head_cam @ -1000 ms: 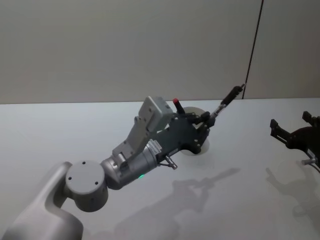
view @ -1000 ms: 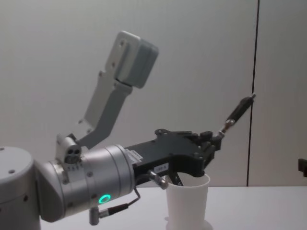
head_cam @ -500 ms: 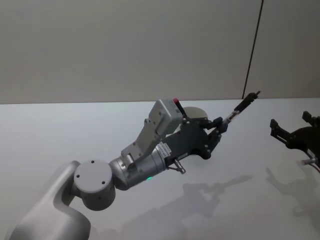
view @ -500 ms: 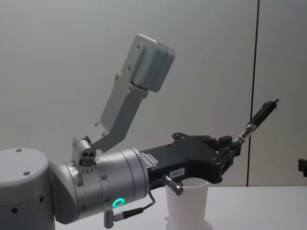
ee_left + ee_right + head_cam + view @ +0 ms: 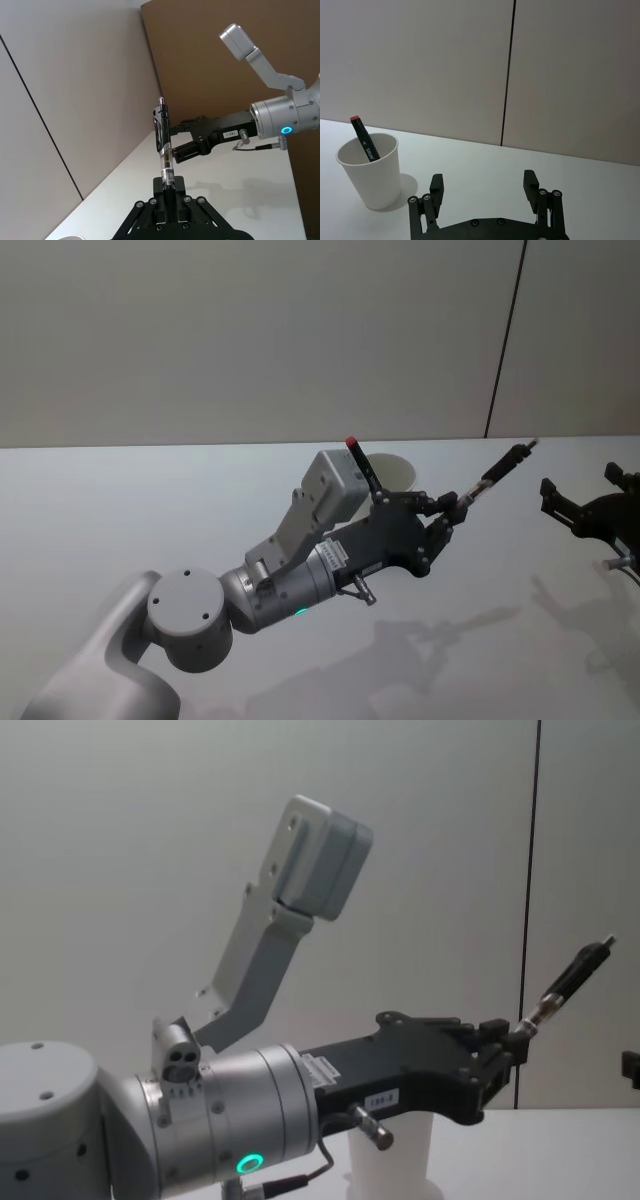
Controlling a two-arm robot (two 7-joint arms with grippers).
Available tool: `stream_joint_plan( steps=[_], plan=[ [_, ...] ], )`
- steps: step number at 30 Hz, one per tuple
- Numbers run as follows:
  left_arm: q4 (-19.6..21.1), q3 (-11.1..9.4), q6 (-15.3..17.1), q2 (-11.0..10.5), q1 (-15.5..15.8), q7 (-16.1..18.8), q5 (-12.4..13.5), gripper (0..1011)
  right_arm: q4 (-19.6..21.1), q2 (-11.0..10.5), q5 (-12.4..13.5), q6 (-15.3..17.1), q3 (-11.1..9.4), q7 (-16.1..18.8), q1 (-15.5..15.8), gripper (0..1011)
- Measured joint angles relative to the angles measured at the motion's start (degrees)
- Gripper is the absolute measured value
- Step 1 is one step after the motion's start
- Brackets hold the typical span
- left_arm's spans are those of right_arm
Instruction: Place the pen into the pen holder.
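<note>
Left gripper [image 5: 447, 508] has the pen [image 5: 500, 468] clamped by one end. The fingers are closed tight on it, and the rest of the barrel sticks out up and toward the robot's right, clip end farthest from the grip as far as the left wrist view shows. Holding it by the end makes sense to me: nearly the whole length is free to go into the cup without the fingers bumping the rim.

The pen holder [image 5: 395, 472] is the white paper cup standing on the counter [image 5: 150, 500] just behind the left wrist in the head view. It already has a red-capped marker [image 5: 365, 140] leaning in it, so the opening isn't totally free. Right now the pen isn't over the cup — it's raised in the air off to the cup's right, angled away from it.

My read is that the pen has been picked up and the drop isn't done. The wrist would need to bring the pen above the rim and tip it downward, on the side away from the marker. A light cup like that could tip if nudged.

Right gripper [image 5: 483, 179] is held well above the counter at the right — fingers spread, nothing between them, well clear of the cup.
</note>
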State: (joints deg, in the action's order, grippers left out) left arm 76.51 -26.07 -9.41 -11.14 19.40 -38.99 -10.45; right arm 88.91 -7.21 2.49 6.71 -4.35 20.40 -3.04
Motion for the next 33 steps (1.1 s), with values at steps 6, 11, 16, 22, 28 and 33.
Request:
stream_joint_plan(
  steps=[6,11,16,22,28,33],
  plan=[
    [1.0,-0.2,0.4,-0.5,-0.7,-0.1,-0.5,131,0.0,0.0,0.0,0.0,0.0,0.0,0.0,1002],
    [1.8,-0.3,0.7,-0.9,-1.2,-0.1,-0.9,131,0.0,0.0,0.0,0.0,0.0,0.0,0.0,1002],
    [2.2,-0.3,0.9,-1.2,-1.4,-0.2,-1.1,131,0.0,0.0,0.0,0.0,0.0,0.0,0.0,1002],
    [2.6,-0.3,1.1,-1.4,-1.7,-0.3,-1.4,131,0.0,0.0,0.0,0.0,0.0,0.0,0.0,1002],
    [2.8,-0.4,1.2,-1.5,-1.8,-0.3,-1.5,131,0.1,-0.1,0.4,-0.2,0.0,0.1,0.1,1002],
    [2.9,-0.4,1.3,-1.6,-1.9,-0.4,-1.6,131,0.4,-0.3,1.3,-0.5,-0.2,0.7,0.4,1001]
  ],
)
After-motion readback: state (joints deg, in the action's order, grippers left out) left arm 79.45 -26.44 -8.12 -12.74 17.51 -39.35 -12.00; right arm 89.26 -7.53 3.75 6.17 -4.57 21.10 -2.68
